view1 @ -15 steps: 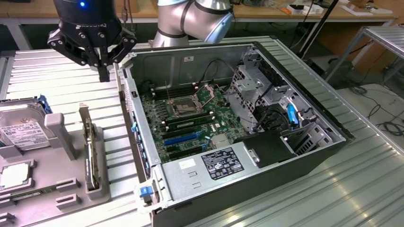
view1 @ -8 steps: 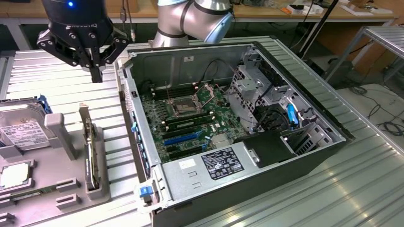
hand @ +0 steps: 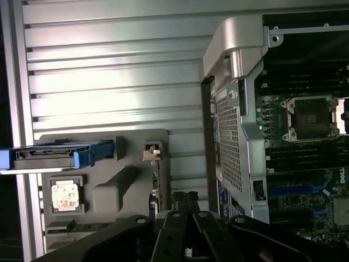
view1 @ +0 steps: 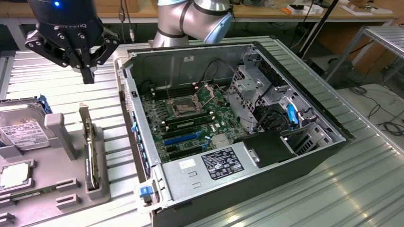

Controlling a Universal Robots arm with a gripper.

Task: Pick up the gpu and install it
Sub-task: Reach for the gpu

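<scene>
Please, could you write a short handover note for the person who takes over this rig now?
Gripper: shut, holds nothing, hovers over the table near the grey holder.
Gpu: stands on edge in the holder, at the exterior view's left of the open computer case, untouched.
Done: nothing yet.
Left: the pick-up and the install, both.

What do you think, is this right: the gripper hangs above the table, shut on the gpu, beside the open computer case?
No: the gripper is shut but empty. The exterior view shows the gpu standing in the grey tray. The rest is right.
</scene>
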